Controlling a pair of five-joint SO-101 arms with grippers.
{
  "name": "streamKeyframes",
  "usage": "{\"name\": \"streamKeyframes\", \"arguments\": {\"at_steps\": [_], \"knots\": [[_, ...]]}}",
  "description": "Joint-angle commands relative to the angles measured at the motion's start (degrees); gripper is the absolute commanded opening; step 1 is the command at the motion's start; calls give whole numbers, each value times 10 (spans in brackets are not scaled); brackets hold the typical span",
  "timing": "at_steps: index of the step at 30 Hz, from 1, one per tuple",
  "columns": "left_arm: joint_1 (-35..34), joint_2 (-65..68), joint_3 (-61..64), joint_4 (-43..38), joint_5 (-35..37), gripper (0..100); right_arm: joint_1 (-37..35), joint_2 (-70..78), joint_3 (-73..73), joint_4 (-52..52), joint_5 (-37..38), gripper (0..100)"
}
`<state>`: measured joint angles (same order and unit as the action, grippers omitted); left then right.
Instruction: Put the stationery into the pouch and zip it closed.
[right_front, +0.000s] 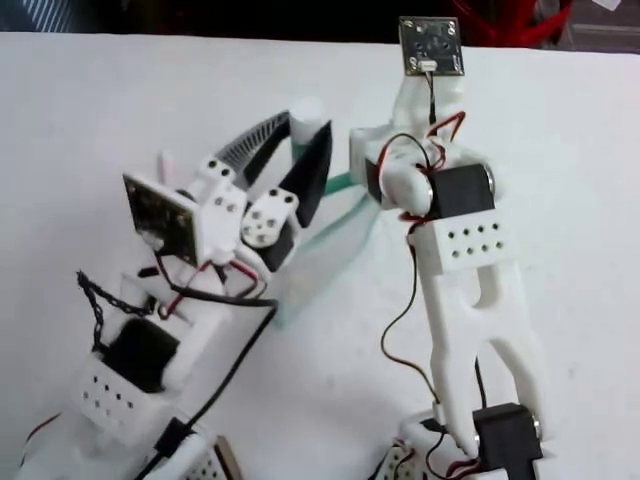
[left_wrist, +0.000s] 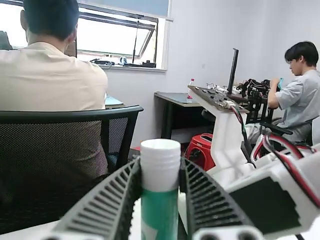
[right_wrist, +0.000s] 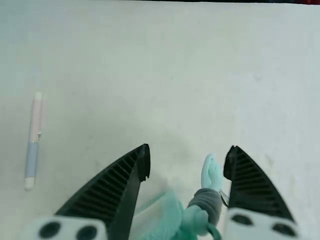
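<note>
Where the white tabletop (right_front: 560, 150) spreads beneath both arms, a translucent mint-green zip pouch (right_front: 335, 240) lies between them. Left gripper (left_wrist: 160, 167): jaws clamped on a green glue stick with white cap (right_front: 307, 108), near the pouch. Right gripper (right_wrist: 189, 152): jaws wide. Pastel pink-and-blue pen (right_wrist: 34, 140): flat on the tabletop, apart. Mint zipper pull (right_wrist: 210, 170): between the right jaws, just beside one.

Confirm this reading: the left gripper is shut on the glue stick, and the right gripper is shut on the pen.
Not the pen part. In the right wrist view the pen lies on the table, apart from the right gripper, whose jaws stand open beside the zip pull of the teal pouch. The left gripper is shut on the glue stick, as stated.
</note>
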<state>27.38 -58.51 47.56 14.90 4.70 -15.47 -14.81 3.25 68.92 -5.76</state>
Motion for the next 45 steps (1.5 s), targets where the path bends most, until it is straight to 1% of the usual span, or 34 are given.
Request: {"name": "streamKeyframes", "arguments": {"at_steps": [1, 5, 7, 10, 13, 19, 23, 31, 39, 45], "knots": [[-2, 34, 15, -19, 1, 80, 5, 9, 29, -2, -4, 241], [3, 6, 13, 28, 4, 79, 5, 9, 29, -2, -4, 241], [20, -29, 12, 47, 4, 79, 5, 9, 29, -2, -4, 241], [39, -79, 15, 64, 4, 79, 5, 9, 29, -2, -4, 241], [44, -87, 18, 73, 4, 79, 5, 9, 29, -2, -4, 241], [41, -51, 25, 69, 4, 79, 5, 9, 29, 0, -4, 241], [42, -54, 25, 60, 4, 79, 5, 9, 29, 0, -4, 241], [45, -75, -10, 73, 4, 79, 4, 9, 29, -1, -4, 241], [53, -78, 11, 73, 4, 79, 4, 9, 29, -1, -4, 241], [54, -80, -46, 99, 5, 79, 3, 9, 29, -1, -4, 241]]}}
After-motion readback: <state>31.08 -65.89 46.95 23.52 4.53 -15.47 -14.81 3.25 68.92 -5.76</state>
